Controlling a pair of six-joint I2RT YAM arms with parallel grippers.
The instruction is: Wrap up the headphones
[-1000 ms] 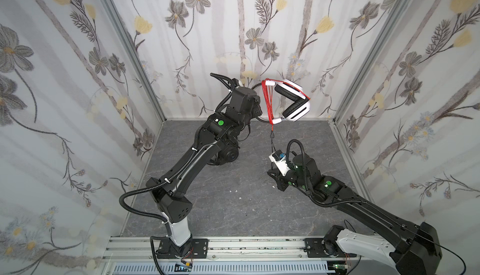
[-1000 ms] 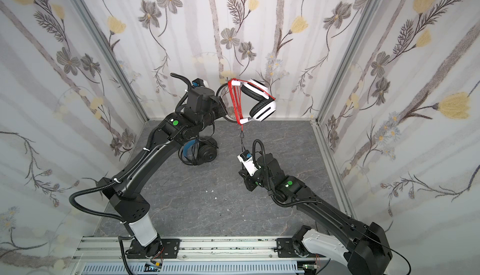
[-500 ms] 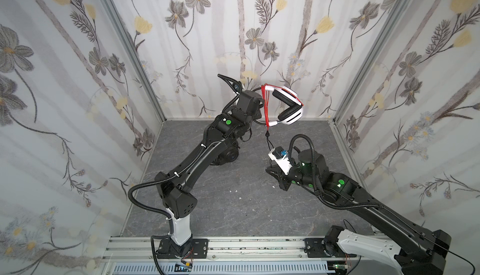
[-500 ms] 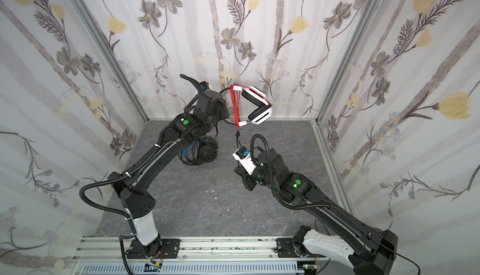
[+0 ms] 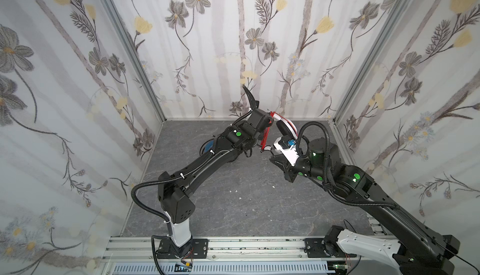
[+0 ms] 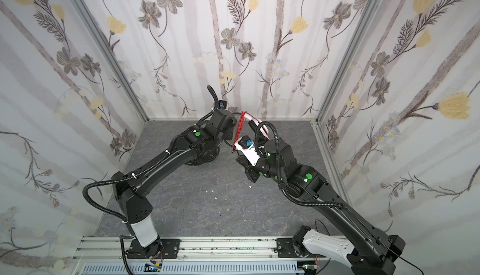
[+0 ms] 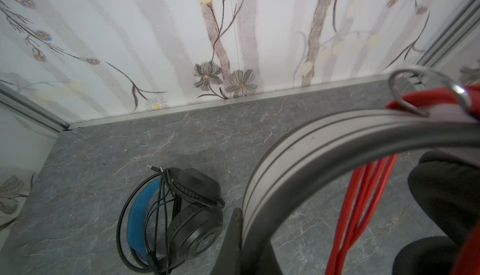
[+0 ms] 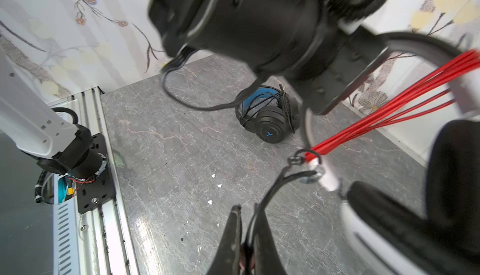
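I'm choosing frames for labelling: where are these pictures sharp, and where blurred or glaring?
Left wrist view: the white headset's headband, close to the lens, is blurred; the black headset beyond is sharp. Right wrist view: left arm and earpads smeared, glare on the floor. Both top views: sharp, evenly lit.

Near back wall (image 5: 233, 40): floor headset (image 7: 192, 224) (leftward), raised headset (image 5: 285, 127) rightward.

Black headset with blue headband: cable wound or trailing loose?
Wound: the black cable loops around the blue-lined black headset; only its plug sticks out.
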